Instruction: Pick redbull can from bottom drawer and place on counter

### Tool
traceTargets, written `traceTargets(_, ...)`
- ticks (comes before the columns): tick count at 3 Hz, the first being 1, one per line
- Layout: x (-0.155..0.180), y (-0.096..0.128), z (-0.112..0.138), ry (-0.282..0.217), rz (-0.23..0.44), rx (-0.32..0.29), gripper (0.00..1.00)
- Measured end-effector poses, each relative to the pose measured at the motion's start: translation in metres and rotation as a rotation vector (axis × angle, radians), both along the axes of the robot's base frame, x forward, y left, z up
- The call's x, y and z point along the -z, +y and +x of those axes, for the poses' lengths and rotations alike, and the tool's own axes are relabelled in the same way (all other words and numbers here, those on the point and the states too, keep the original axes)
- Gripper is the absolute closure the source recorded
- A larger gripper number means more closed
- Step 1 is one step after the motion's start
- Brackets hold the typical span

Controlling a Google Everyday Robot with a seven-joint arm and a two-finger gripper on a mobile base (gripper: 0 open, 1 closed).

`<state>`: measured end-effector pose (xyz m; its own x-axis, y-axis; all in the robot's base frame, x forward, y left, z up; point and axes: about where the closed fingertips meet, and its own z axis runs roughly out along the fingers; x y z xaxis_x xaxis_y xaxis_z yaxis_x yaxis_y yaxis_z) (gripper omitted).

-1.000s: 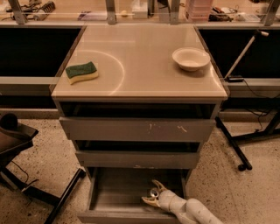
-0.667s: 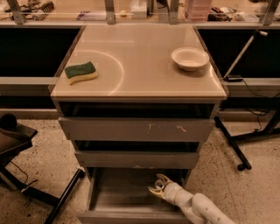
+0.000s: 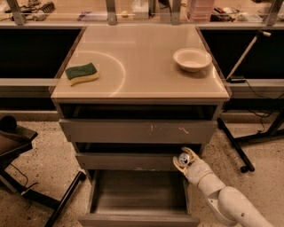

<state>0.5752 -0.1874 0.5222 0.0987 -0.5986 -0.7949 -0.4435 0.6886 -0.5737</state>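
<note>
The bottom drawer (image 3: 133, 195) is pulled open at the foot of the grey drawer unit, and its tray looks bare. My gripper (image 3: 183, 158) is above the drawer's right rear corner, level with the middle drawer front. It is shut on the redbull can (image 3: 184, 158), whose silver top shows between the fingers. The counter (image 3: 142, 57) is the glossy beige top of the unit with a faint arc mark, well above the gripper.
A green and yellow sponge (image 3: 81, 73) lies on the counter's left side and a white bowl (image 3: 192, 58) sits at its right side. A dark chair base (image 3: 26, 177) stands on the floor at left. Black stand legs (image 3: 239, 150) are at right. A cluttered shelf (image 3: 133, 9) runs behind.
My gripper has risen out of the bottom drawer with the can, moving up and to the right to the level of the middle drawer front.
</note>
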Motion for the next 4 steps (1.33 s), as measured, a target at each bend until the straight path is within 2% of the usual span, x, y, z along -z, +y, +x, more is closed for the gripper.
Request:
traceTargets(1, -0.033, 0.004, -0.01, -0.034, -0.077, 0.017, 1.0)
traceTargets(2, -0.032, 0.004, -0.01, -0.033, -0.077, 0.017, 1.0)
traceTargets(3, -0.046, -0.016, -0.001, 0.012, -0.076, 0.064, 1.0)
traceTargets(4, -0.09, -0.093, 0.008, 0.076, -0.061, 0.266, 1.0)
